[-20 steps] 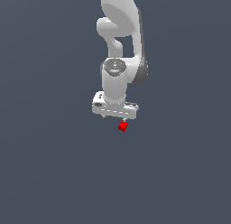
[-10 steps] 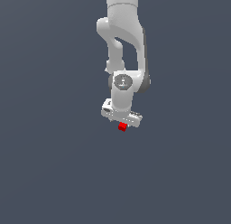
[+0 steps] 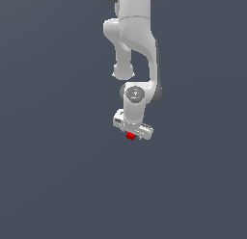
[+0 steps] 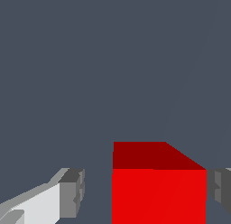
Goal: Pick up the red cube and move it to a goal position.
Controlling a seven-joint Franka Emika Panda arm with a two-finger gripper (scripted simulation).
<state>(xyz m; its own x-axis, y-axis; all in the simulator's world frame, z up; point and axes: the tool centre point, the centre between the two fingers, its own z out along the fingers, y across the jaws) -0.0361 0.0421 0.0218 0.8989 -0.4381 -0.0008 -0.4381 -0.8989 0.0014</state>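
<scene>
The red cube (image 3: 130,136) is tiny and bright red, and sits just under the white hand of the arm in the exterior view. My gripper (image 3: 131,132) is down over it, so only part of the cube shows below the hand. In the wrist view the cube (image 4: 158,191) lies between the two fingers. One grey fingertip (image 4: 72,191) stands apart from it with a clear gap. The other fingertip (image 4: 219,190) is right at the cube's opposite side. The gripper (image 4: 145,192) is open.
A plain dark grey surface (image 3: 58,185) fills both views. The white arm (image 3: 137,45) rises above the hand toward the top of the exterior view. No other objects show.
The hand has come down and shifted a little toward the exterior view's right, so it now sits over the cube. The cube has stayed in place.
</scene>
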